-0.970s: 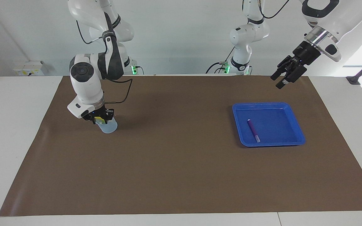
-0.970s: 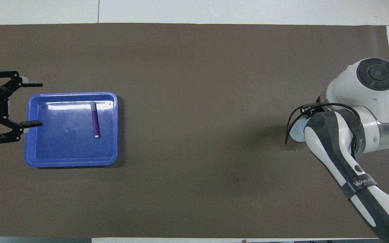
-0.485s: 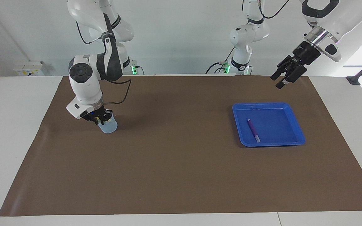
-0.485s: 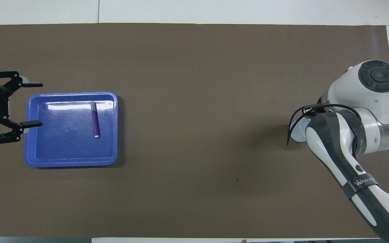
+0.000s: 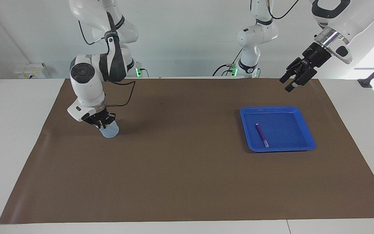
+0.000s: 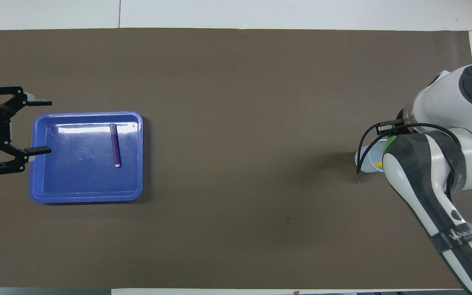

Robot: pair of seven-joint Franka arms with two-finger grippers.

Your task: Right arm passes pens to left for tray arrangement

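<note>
1. Since the cup (image 5: 110, 130) stands at the right arm's end of the table, the right gripper (image 5: 102, 122) is at its mouth, directly above the pens inside; whether its fingers pinch one cannot be told.
2. A green pen (image 6: 389, 141) and a yellow pen (image 6: 377, 164) peek from the cup, apparently standing upright, so the pull is probably straight up.
3. Well apart, the left gripper (image 6: 39, 126) waits spread over the tray's (image 6: 86, 194) edge.
4. The purple pen (image 6: 115, 145) lies in the tray.

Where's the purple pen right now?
The purple pen lies flat in the blue tray at the left arm's end of the table, toward the tray's middle-of-table edge. The left tool hangs open, up near the tray.
</note>
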